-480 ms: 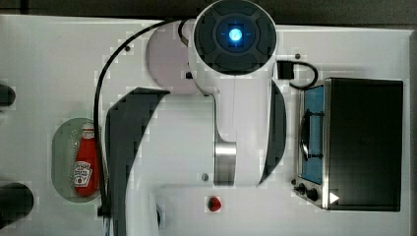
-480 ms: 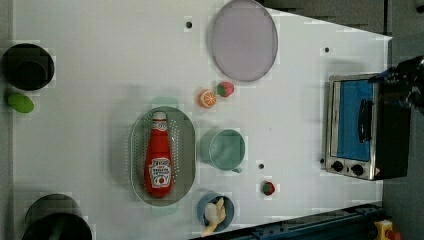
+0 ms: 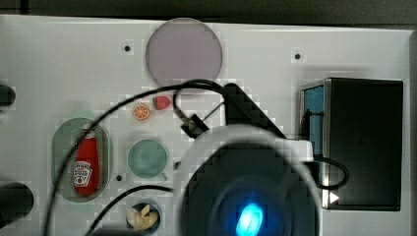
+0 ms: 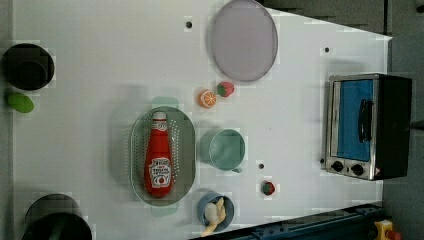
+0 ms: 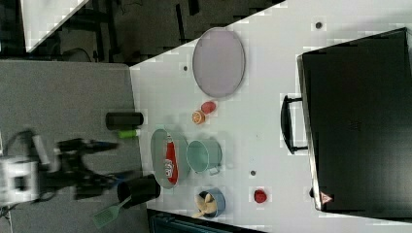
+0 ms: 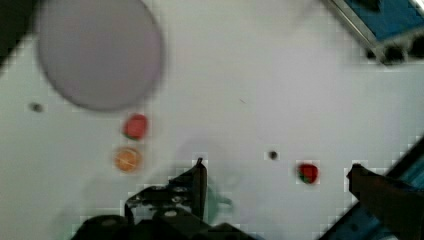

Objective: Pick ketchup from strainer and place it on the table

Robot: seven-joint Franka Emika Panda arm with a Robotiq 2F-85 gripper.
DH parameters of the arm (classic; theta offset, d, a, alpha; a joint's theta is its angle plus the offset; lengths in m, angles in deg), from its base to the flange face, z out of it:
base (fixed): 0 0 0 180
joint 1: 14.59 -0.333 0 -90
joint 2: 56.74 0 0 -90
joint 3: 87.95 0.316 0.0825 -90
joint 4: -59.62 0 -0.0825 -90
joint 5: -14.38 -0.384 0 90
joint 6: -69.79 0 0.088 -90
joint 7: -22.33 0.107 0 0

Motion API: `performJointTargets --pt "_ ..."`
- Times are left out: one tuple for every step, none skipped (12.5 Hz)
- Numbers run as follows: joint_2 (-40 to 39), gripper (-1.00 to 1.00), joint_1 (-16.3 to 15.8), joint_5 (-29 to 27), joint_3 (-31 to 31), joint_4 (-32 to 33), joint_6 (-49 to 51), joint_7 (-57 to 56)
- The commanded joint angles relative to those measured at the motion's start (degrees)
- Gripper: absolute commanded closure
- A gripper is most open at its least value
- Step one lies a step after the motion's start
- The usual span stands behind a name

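Note:
The ketchup (image 4: 159, 162), a red bottle with a white label, lies lengthwise in the pale green strainer (image 4: 136, 150) on the white table (image 4: 100, 60). The top view shows the ketchup (image 3: 87, 164) in the strainer (image 3: 59, 147) at the top view's left, and the right view shows the ketchup (image 5: 170, 165) in the strainer (image 5: 158, 143) too. My gripper (image 6: 276, 167) is open and holds nothing. It hangs high over the table near the green cup, apart from the bottle. In the right view the gripper (image 5: 114, 160) appears off to the right view's left of the strainer.
A green cup (image 4: 222, 149) stands beside the strainer. Nearby are an orange slice (image 4: 207, 98), a strawberry (image 4: 225, 89), a grey-lilac plate (image 4: 244, 40), a second strawberry (image 4: 268, 188) and a blue bowl (image 4: 215, 210). A toaster oven (image 4: 367, 125) sits at the left view's right, and black containers (image 4: 27, 66) at its left edge.
In the top view the arm has swung from the upper middle down to the lower middle, uncovering the plate, fruit and cup. The ketchup has not moved.

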Motion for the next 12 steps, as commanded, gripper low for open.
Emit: performJointTargets --pt "-5.0 -1.0 -1.6 -0.7 6.6 0.2 -1.7 2.6" --pt "-6.0 -1.0 -2.0 -0.7 8.8 0.2 -2.5 2.6" --pt "-7.0 -1.0 -2.4 -0.7 11.3 0.2 -3.4 2.7" --pt "-8.2 -1.0 -2.6 -0.7 13.8 0.2 -4.4 2.7" --pt "-9.4 -1.0 -2.9 -0.7 16.6 0.2 -5.5 2.7" --pt "-10.7 -1.0 -3.2 -0.6 19.4 0.2 -6.9 2.7" --pt "-12.1 -1.0 -3.4 -0.6 22.2 0.3 -8.9 2.7" --pt "-13.8 -1.0 -3.5 -0.6 25.0 0.3 -10.9 2.7" --pt "-15.6 -1.0 -3.7 -0.6 27.5 0.4 -12.7 2.7" --pt "-17.4 -1.0 -3.8 -0.6 29.9 0.5 -14.4 2.7" --pt "-19.2 -1.0 -4.0 -0.5 32.0 1.0 -16.0 2.7" --pt "-20.9 -1.0 -4.1 -0.2 33.8 1.6 -17.5 2.7"
